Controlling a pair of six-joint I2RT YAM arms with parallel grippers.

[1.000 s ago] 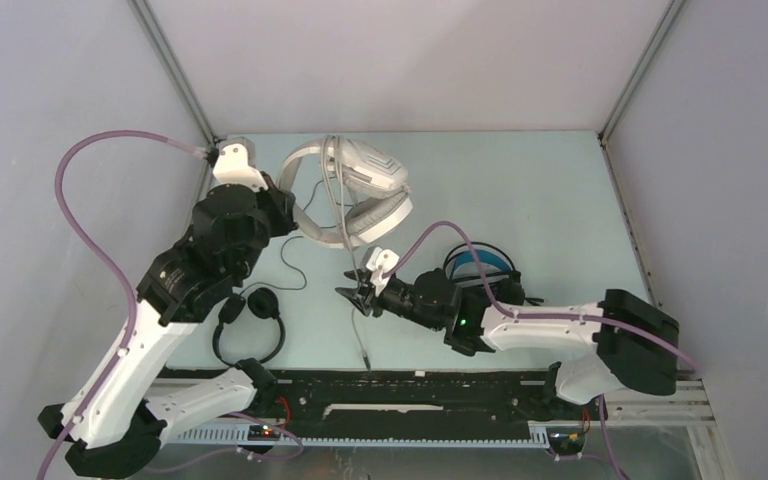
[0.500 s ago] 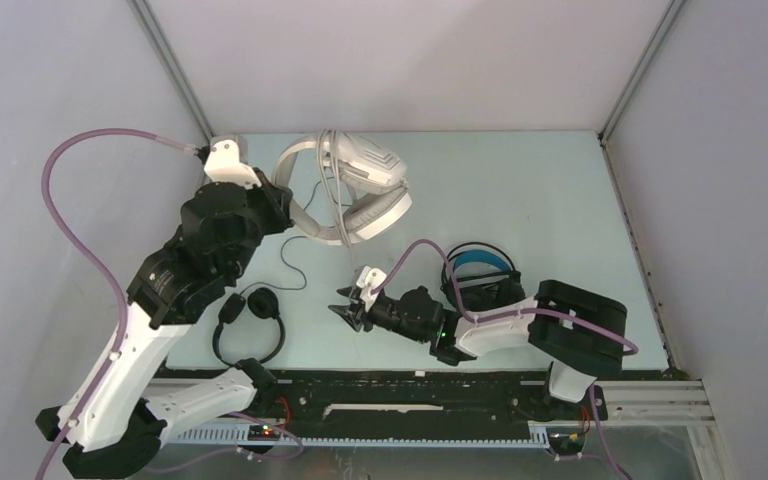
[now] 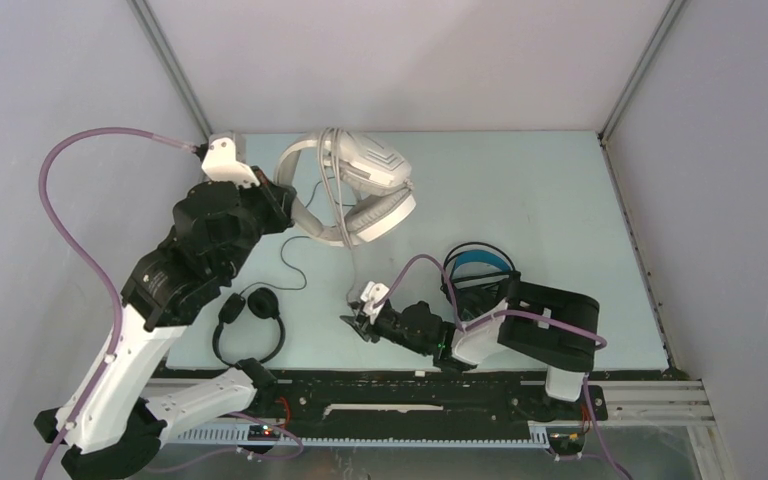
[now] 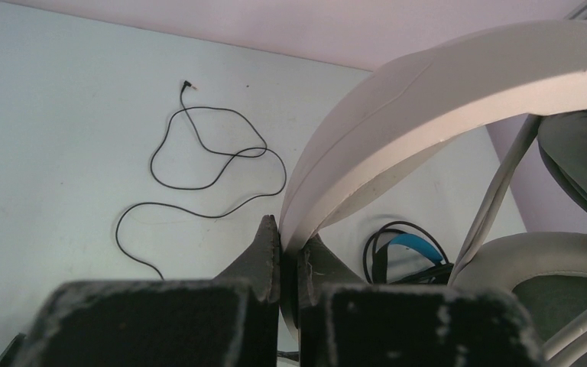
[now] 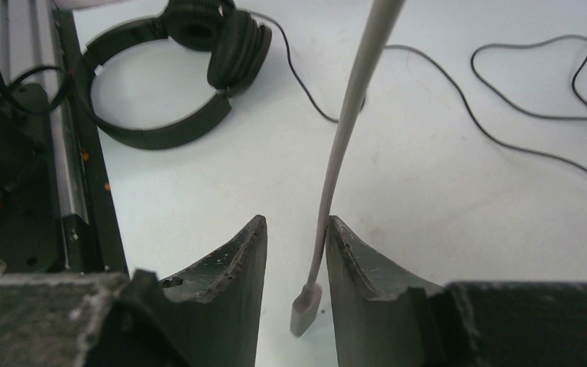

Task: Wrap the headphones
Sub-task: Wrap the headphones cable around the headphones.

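Grey cable (image 5: 346, 130) lengthwise far-to-near, plug end (image 5: 306, 307) nearest

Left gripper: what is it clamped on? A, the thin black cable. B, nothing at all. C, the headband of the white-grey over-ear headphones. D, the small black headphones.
C: in the left wrist view the left gripper has its fingers pinched shut on the headband of the white-grey over-ear headphones.
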